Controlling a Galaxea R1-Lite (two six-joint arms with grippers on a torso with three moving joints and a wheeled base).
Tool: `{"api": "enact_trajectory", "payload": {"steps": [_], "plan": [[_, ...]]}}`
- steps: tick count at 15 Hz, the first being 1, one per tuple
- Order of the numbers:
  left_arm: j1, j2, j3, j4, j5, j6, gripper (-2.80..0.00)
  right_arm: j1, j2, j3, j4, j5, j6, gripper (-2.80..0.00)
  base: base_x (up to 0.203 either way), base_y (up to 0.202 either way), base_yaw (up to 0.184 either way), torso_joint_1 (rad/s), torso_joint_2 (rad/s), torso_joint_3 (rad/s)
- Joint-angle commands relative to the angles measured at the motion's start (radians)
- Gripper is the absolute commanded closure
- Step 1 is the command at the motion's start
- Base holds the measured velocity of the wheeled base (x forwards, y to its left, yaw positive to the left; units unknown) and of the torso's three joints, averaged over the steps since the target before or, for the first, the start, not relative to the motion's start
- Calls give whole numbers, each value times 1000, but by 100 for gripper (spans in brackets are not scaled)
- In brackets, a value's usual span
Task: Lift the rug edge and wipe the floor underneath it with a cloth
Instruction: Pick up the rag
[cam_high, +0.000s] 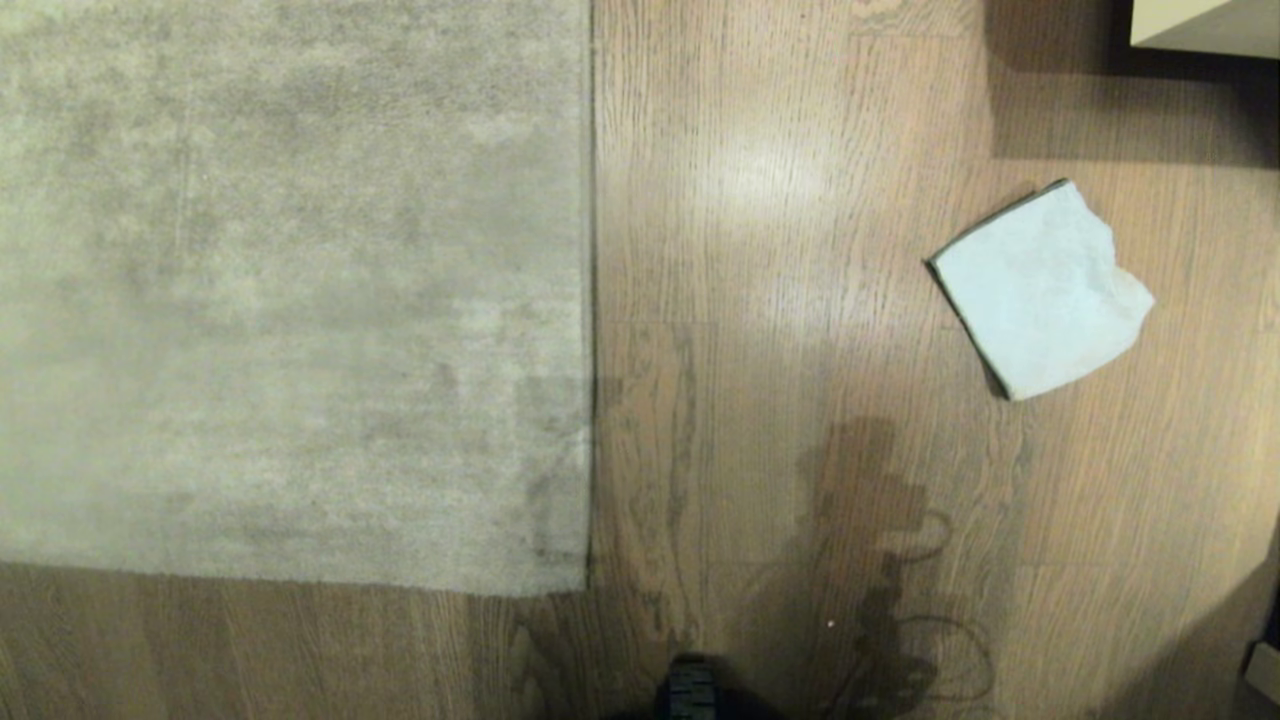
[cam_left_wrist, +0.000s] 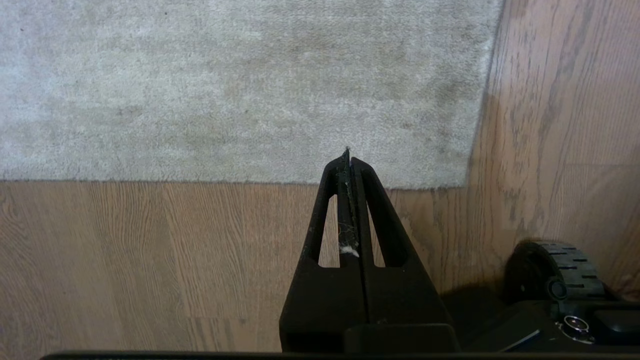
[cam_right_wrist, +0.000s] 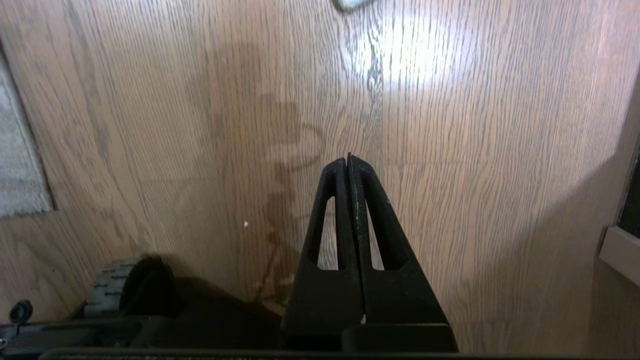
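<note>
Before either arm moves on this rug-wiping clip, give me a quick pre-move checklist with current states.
1. Rug edge lying flat, not lifted: ok.
2. Cloth visible on the floor, apart from the rug: ok.
3. Left gripper shut and empty, above the rug corner: ok.
4. Right gripper shut and empty, over bare floor: ok.
5. Gripper opened, ready to take the cloth: not ok.
6. Floor under the rug dirty: cannot tell.
</note>
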Motion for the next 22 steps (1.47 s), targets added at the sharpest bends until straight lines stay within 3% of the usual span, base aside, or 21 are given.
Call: {"api": "enact_trajectory", "payload": {"steps": [1, 11, 14, 22], "plan": [[0, 0, 0, 0, 1, -1, 0, 0, 0, 0, -6, 0, -2, 0, 0, 0, 0, 0, 0, 0], [0, 0, 0, 1, -1, 0, 0, 0, 0, 0, -6, 5, -26, 0, 0, 0, 0, 0, 0, 0], [0, 0, 0, 1, 1, -2, 0, 0, 0, 0, 2, 34, -110, 0, 0, 0, 0, 0, 0, 0], [0, 0, 0, 1, -1, -2, 0, 0, 0, 0, -5, 37, -141, 0, 0, 0, 0, 0, 0, 0]]}}
